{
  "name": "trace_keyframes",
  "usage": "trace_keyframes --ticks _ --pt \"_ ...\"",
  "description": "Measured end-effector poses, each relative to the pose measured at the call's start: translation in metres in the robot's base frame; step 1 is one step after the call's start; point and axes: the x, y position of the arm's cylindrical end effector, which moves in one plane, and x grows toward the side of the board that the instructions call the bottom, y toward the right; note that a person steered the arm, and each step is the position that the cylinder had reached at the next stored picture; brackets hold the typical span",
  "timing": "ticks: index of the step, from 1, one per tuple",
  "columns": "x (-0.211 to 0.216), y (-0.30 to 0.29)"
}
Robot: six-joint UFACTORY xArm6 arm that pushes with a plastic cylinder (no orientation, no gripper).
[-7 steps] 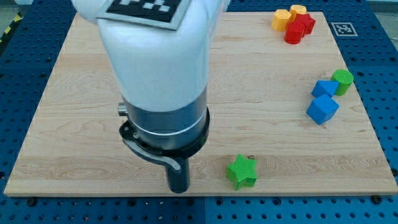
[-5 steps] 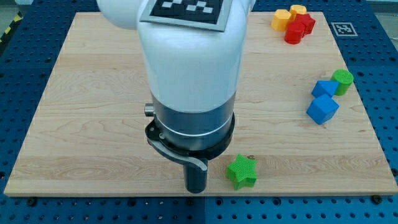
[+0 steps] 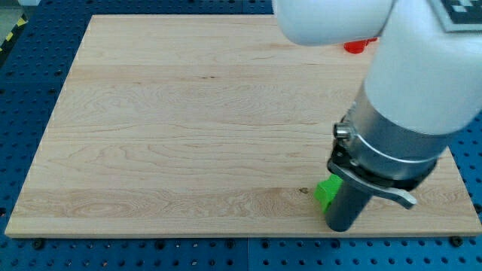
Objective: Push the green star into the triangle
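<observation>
The green star (image 3: 324, 192) lies near the board's bottom edge, right of centre; only its left part shows, the rest is behind my rod. My tip (image 3: 341, 227) is at the star's lower right, touching or almost touching it. The arm's white and grey body covers the view's right side and hides the blue blocks, the green block and most of the red and yellow blocks. No triangle block shows.
A sliver of a red block (image 3: 355, 47) shows at the view's top under the arm. The wooden board (image 3: 151, 135) lies on a blue perforated table (image 3: 22, 83). The board's bottom edge is just below my tip.
My rod has swept from the star's left across to its right side. The star has shifted somewhat to the right. The arm now hides the blocks on the right.
</observation>
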Motion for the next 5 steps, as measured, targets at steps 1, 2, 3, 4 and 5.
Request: trace_keyframes --ticks 1,2,3,4,5 --pt "-0.01 -0.027" --pt "-0.019 -0.029" --pt "-0.031 -0.026" --pt "-0.032 -0.003" --pt "-0.032 0.03"
